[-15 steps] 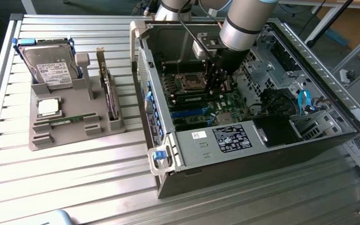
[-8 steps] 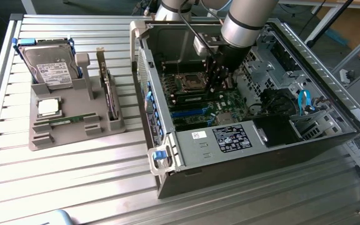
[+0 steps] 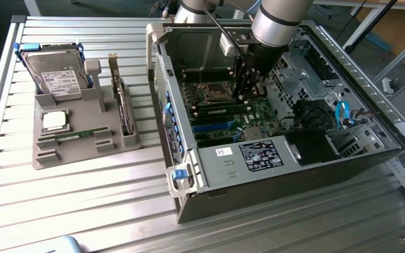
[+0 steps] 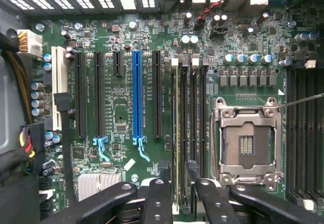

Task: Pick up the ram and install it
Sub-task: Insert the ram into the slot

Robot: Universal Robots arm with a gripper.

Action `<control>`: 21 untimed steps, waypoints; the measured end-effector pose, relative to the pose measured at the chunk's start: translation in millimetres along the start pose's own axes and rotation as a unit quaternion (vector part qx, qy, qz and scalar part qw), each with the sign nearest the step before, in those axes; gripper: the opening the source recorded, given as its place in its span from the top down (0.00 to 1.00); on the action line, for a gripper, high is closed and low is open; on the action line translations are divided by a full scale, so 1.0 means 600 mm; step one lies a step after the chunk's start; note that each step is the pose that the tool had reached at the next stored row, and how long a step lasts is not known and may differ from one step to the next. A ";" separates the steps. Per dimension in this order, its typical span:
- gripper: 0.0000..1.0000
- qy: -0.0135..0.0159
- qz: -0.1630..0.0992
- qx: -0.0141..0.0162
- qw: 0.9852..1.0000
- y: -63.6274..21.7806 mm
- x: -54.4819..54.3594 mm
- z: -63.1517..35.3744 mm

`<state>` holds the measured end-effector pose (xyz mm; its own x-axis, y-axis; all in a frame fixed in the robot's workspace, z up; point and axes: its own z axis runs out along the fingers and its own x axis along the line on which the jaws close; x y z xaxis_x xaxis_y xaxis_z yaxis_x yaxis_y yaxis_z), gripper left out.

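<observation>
Wrist view: jaws slightly apart, straddling ram, gripping nothing.
Ram place: upright in a slot just beside empty socket, inside case.
Risk, seating: possibly only half pressed home; latch state unclear, so could sit crooked.
Risk, contact: a jaw brushing the stick could tilt or lift it.
Count, case: one ram, one socket, one blue slot.
Count, holder: one drive, one processor, one card, perhaps one more stick.
</observation>
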<state>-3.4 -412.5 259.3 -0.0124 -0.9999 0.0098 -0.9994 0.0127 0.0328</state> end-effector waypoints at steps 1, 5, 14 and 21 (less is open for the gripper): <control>0.75 0.000 0.000 0.000 1.000 0.000 0.000 -0.003; 0.75 0.000 0.000 0.000 1.000 0.000 0.000 -0.013; 0.75 0.000 0.000 0.000 1.000 0.001 0.000 -0.032; 0.75 0.000 0.000 0.000 1.000 0.002 -0.001 -0.046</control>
<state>-3.4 -411.9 286.9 -0.0124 -0.9999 0.0099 -0.9994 0.0127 0.0329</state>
